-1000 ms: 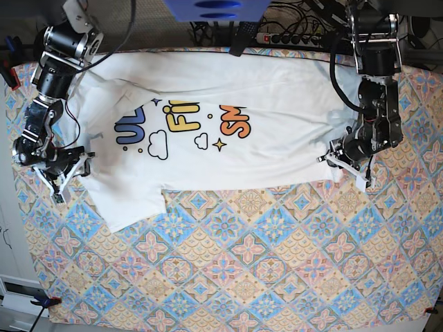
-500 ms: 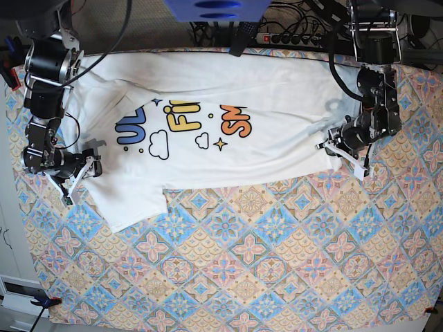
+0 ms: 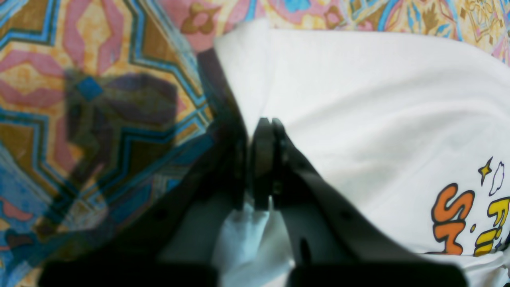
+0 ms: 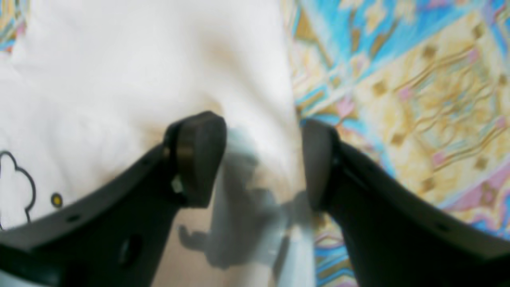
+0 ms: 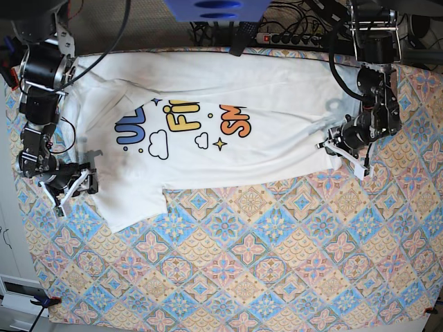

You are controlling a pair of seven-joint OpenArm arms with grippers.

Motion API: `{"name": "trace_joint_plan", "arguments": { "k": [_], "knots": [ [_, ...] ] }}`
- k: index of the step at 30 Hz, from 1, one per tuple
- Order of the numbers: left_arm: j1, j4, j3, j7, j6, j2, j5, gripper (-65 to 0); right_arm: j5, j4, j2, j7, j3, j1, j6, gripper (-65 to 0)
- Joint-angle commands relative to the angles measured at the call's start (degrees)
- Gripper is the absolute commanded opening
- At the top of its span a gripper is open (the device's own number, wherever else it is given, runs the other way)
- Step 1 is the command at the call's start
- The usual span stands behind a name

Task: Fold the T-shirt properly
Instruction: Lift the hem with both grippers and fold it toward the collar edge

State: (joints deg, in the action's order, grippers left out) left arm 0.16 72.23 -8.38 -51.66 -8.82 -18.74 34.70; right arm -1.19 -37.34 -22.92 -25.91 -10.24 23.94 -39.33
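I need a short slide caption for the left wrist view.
Left hand shut on the white T-shirt edge, above the patterned tablecloth.

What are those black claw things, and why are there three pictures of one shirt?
Those claws are grippers, the hands of a robot with two arms. One picture looks down from above; the other two come from small cameras on the robot's wrists, so you see each claw up close. A white T-shirt with coloured letters lies spread on a patterned tablecloth. The left gripper is pinched shut on the T-shirt's edge; cloth pokes out between its fingers. From above you find it at the picture's right side. The right gripper is open, with the shirt's edge between its fingers, which grip nothing yet. From above it sits at the left.
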Motion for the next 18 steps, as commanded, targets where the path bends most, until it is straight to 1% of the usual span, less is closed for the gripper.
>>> {"name": "trace_joint_plan", "arguments": {
  "k": [1, 8, 12, 13, 15, 18],
  "knots": [
    [-0.6, 1.0, -0.4, 0.5, -0.1, -0.7, 0.5, -65.0, -0.5, 0.9, -1.0, 1.2, -0.4, 1.1, 0.5, -31.3],
    [-0.6, 1.0, -0.4, 0.5, -0.1, -0.7, 0.5, -65.0, -0.5, 8.8, -1.0, 6.9, -0.1, 1.1, 0.6, -31.3],
    [-0.6, 1.0, -0.4, 0.5, -0.1, -0.7, 0.5, -65.0, -0.5, 10.0, -1.0, 7.4, 0.0, 1.1, 0.6, -32.1],
    [-0.6, 1.0, -0.4, 0.5, -0.1, -0.7, 0.5, -65.0, -0.5, 10.0, -1.0, 7.3, 0.0, 1.1, 0.6, -33.9],
    [-0.6, 1.1, -0.4, 0.5, -0.1, -0.7, 0.5, -65.0, -0.5, 10.0, -1.0, 7.3, 0.0, 1.1, 0.5, -40.0],
    [-0.6, 1.5, -0.4, 0.5, -0.1, -0.7, 0.5, -65.0, -0.5, 10.0, -1.0, 7.2, 0.0, 1.1, 0.5, -53.3]
  ]
}}
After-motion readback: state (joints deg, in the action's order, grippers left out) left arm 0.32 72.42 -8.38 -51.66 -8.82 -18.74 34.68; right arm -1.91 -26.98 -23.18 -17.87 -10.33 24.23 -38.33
